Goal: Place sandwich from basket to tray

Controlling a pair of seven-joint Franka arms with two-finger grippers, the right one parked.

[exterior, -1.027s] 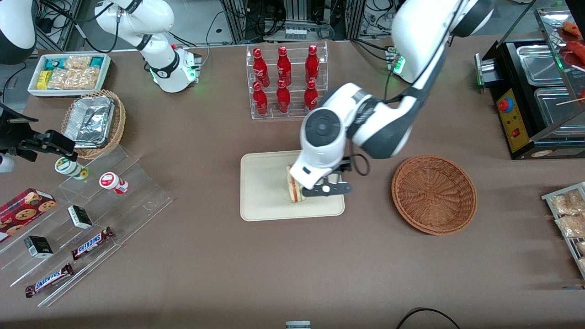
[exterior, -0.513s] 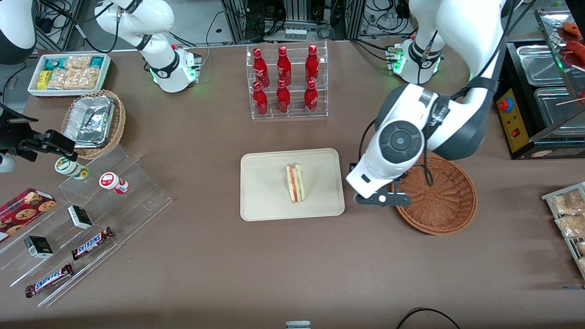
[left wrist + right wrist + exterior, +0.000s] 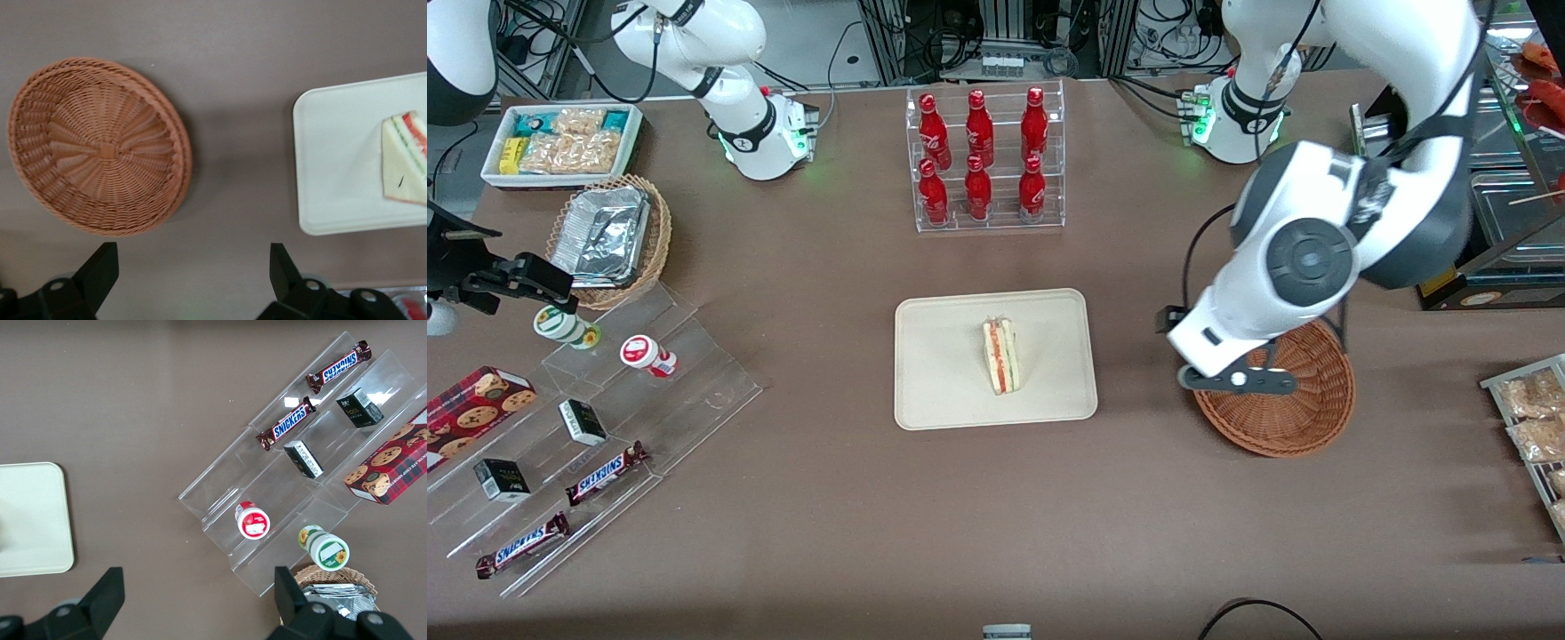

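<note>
Wicker of the basket [image 3: 1303, 418] is partly hidden by the arm; the gripper [image 3: 1236, 380] hangs over its rim, fingers [image 3: 100, 270] apart, empty. Sandwich [image 3: 1000, 356] lies on the tray [image 3: 943, 391] beside the basket.

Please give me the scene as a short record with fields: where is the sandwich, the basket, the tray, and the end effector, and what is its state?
sandwich: lies on the tray, free of the end effector
tray: on the table, nearer the front camera than the bottle rack
basket: beside the tray, toward the working arm's end; nothing in it
end effector: above the basket's rim, fingers open, holding nothing
task status: sandwich placed
</note>
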